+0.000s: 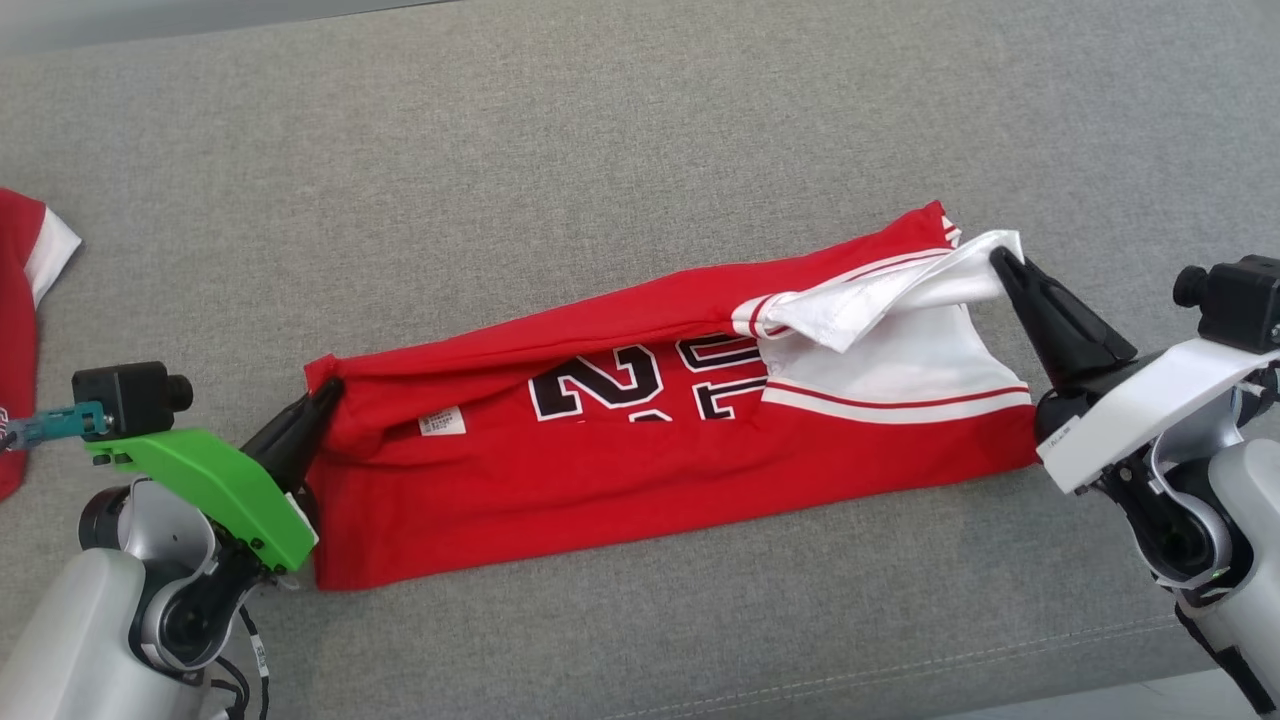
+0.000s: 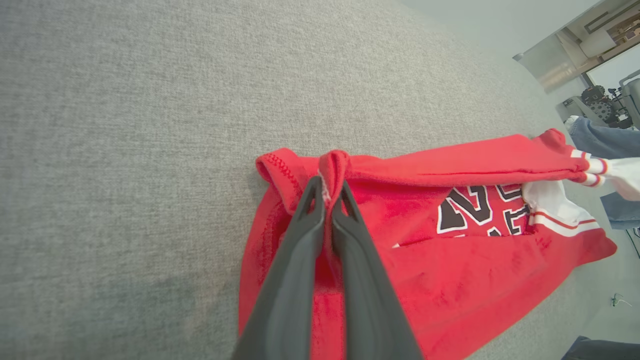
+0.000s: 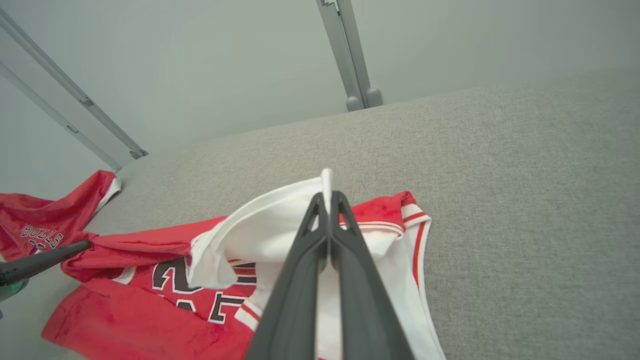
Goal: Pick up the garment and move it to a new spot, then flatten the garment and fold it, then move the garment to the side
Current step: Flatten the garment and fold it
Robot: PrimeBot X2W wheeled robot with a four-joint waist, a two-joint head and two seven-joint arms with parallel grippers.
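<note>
Garment (image 1: 600, 480) x1 in L gripper (image 1: 328, 392), R gripper (image 1: 1003, 262), spare jersey (image 1: 15, 330) x1

I am getting bright, even, diffuse light in every view; no glare is showing on the grey bench (image 1: 640, 150); the garment (image 1: 600, 490) is casting only a thin soft shadow along its near edge; in the left wrist view a faint darker patch is lying on the bench at lower left; both wrist lenses are bowing lines toward the edges, the rails (image 3: 342, 50) leaning in the right wrist view; the left gripper (image 2: 330, 184) is looking soft close to the lens.
</note>
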